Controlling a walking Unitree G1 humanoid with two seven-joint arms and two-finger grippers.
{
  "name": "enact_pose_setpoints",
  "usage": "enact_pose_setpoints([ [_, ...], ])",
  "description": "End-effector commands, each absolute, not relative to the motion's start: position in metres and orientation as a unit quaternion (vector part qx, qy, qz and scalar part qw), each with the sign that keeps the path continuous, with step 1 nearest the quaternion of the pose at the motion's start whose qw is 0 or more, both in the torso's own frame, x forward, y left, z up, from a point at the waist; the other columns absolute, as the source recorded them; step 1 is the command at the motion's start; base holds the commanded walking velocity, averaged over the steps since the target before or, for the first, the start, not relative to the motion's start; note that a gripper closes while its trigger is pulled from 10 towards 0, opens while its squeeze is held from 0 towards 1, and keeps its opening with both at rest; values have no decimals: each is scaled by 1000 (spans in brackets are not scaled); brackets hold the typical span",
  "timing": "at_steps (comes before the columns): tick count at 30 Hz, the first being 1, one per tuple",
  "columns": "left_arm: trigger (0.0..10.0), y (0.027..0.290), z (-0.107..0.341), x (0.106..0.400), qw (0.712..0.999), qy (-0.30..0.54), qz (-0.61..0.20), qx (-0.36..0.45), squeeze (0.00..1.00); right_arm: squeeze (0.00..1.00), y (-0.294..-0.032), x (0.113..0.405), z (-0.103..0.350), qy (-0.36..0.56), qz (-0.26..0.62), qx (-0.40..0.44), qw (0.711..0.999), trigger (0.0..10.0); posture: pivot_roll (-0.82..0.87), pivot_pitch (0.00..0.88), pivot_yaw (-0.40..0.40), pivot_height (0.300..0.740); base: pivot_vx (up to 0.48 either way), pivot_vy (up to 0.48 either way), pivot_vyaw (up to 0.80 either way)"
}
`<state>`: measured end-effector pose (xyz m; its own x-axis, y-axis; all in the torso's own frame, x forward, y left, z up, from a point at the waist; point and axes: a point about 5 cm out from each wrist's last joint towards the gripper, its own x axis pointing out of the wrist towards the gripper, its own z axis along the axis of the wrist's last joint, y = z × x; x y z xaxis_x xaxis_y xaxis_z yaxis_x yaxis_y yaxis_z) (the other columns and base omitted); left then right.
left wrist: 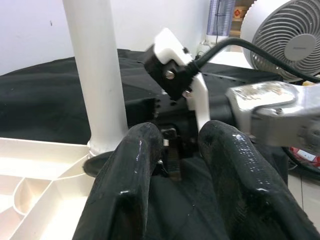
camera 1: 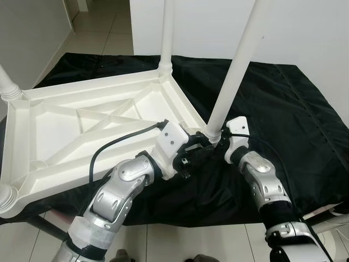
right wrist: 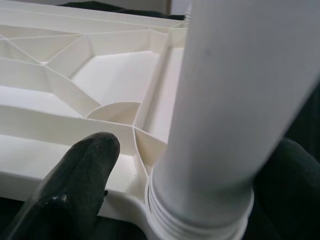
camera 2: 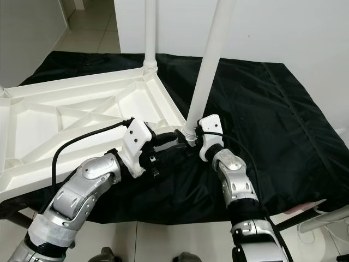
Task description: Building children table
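Observation:
A white plastic table (camera 1: pixel 82 125) lies upside down on a black cloth. White legs stand up from its corners. The leg at the near right corner (camera 1: pixel 234 71) leans slightly, and its threaded base sits in the corner socket. My right gripper (camera 1: pixel 215 139) is shut on this leg at its base, with one finger (right wrist: pixel 75 190) on each side of the leg (right wrist: pixel 240 100). My left gripper (camera 1: pixel 191 153) is open just left of that corner. Its fingers (left wrist: pixel 130 185) point at the leg's base (left wrist: pixel 97 75) and hold nothing.
The black cloth (camera 1: pixel 283 109) spreads wide to the right of the table. Another leg (camera 1: pixel 167 33) rises at the far corner and one (camera 1: pixel 8 84) at the left. A white fan (left wrist: pixel 285 35) stands off to the side. Tiled floor (camera 1: pixel 103 27) runs behind, past a white wall.

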<state>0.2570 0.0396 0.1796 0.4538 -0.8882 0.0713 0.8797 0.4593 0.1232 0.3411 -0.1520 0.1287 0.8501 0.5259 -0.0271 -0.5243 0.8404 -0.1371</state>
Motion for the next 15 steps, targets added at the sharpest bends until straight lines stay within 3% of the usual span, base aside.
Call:
enact_pose_setpoints([
  [1, 10000, 37, 181, 256, 846, -62, -528, 36, 0, 0, -147, 345, 125, 3, 306, -77, 949, 10000, -27, 0, -30, 740, 0, 0, 0],
  [15, 10000, 40, 182, 256, 850, -63, -521, 40, 0, 0, -136, 364, 135, 6, 352, -110, 930, 10000, 3, 0, -29, 740, 0, 0, 0],
])
